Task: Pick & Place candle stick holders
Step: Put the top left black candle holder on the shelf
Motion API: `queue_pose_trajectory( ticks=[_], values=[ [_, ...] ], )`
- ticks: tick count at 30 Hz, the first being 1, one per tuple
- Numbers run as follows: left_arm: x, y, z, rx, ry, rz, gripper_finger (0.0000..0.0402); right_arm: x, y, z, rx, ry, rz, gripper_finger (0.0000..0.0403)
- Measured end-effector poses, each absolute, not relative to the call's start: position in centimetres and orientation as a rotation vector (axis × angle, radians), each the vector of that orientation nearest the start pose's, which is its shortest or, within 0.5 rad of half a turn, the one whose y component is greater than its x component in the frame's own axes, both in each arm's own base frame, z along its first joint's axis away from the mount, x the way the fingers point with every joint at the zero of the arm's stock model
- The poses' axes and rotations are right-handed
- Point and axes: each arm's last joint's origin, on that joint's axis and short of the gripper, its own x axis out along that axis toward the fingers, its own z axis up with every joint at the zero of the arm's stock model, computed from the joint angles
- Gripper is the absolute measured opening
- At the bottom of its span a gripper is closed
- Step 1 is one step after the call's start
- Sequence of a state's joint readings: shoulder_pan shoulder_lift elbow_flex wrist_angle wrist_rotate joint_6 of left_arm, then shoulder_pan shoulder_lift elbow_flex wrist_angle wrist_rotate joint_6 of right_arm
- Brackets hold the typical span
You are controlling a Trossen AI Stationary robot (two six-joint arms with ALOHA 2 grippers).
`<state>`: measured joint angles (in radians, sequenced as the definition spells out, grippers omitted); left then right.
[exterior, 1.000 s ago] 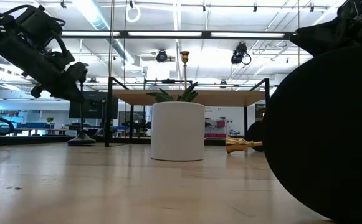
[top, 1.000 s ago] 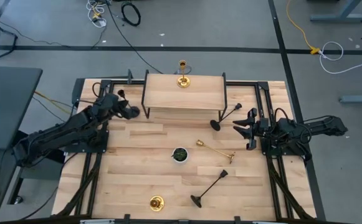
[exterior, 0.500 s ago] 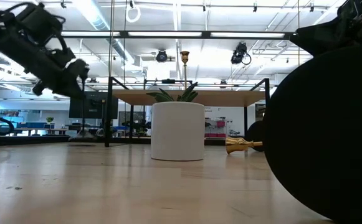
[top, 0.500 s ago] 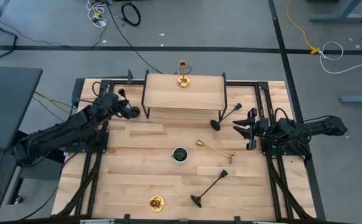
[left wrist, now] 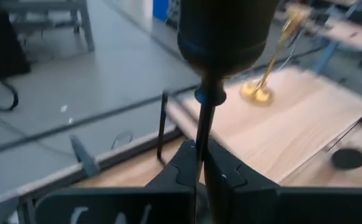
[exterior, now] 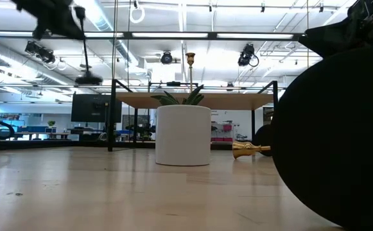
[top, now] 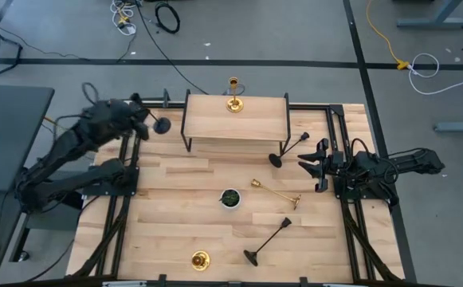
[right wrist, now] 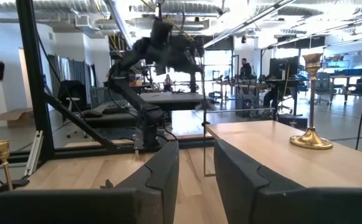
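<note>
My left gripper (top: 145, 123) is raised over the table's far left corner, shut on a matte black candle stick holder (top: 162, 125); the holder also shows in the low view (exterior: 87, 70). One gold holder (top: 233, 96) stands by its base on the wooden shelf (top: 235, 123). On the table, a black holder (top: 288, 149), a gold one (top: 275, 193) and another black one (top: 267, 241) lie on their sides. A gold holder (top: 200, 258) stands near the front edge. My right gripper (top: 311, 166) is open and empty at the right side. My left gripper pinches the black holder's thin stem (left wrist: 200, 146) between its two fingers. The round base (left wrist: 224, 31) is beyond the fingertips. In the low view the stem hangs about upright below the gripper, with the base (exterior: 88, 81) lowest and lifted clear of the table.
A small white bowl (top: 229, 198) with green contents stands mid-table. The shelf stands on thin black legs (top: 185, 135) at the far middle. Black rails (top: 119, 199) run along both table sides. The base of a lying black holder (exterior: 340, 128) fills the right of the low view.
My left gripper has risen, most of it in the last half second, and gone toward the table's far left corner, staying shut on the black holder. The holder, whose base stood at table height beside the shelf's left leg, now hangs lifted clear.
</note>
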<state>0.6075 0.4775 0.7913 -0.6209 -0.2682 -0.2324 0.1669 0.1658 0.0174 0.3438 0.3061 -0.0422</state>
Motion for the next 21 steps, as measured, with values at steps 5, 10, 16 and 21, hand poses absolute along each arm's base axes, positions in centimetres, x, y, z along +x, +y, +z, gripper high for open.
queue_pose_trajectory(
  ticks=[5, 10, 16, 21],
  values=[
    [7.0, 5.4, 36.3, -0.252, 0.137, 0.783, 0.001, 10.4, 0.9, 18.9, 0.004, -0.188, -0.144, 0.0103],
    [9.4, 6.6, 37.6, -0.244, 0.179, 0.647, 0.001, 10.4, 0.8, 18.9, 0.007, -0.192, -0.161, 0.0103],
    [13.5, 8.9, 37.9, -0.202, 0.267, 0.607, 0.001, 10.4, 0.8, 18.9, 0.008, -0.195, -0.162, 0.0103],
    [16.6, 10.1, 37.5, -0.205, 0.313, 0.532, 0.001, 10.4, 0.8, 18.9, 0.008, -0.195, -0.161, 0.0103]
  ],
)
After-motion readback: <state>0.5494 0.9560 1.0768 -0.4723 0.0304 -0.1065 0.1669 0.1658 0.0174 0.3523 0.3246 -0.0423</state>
